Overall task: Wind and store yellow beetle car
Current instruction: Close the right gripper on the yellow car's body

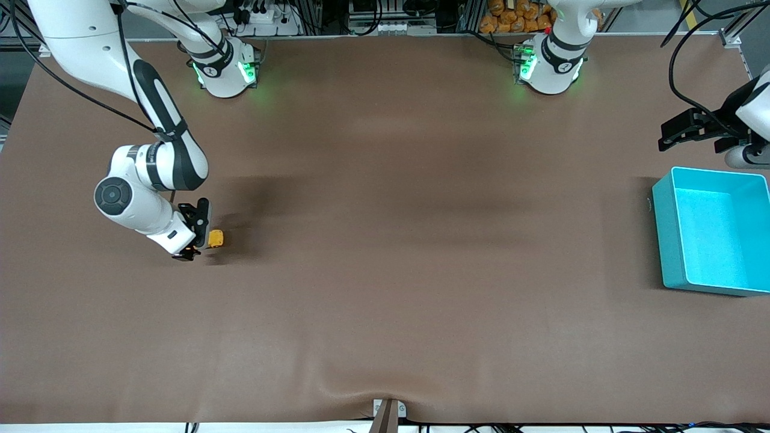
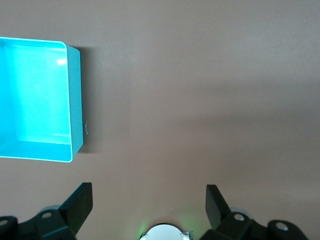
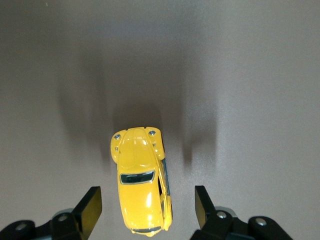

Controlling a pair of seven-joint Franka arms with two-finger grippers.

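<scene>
yellow beetle car btwn spread right fingers, untouched

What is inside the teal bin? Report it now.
Nothing shows inside the teal bin: the left wrist view shows bare teal floor and walls. The front view cuts off its outer edge. The yellow beetle car sits on the table by the right gripper.

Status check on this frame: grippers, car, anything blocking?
Right gripper open, low, straddling the yellow beetle car, not yet closed. Left gripper open, waiting beside the teal bin. Nothing in the way.
</scene>
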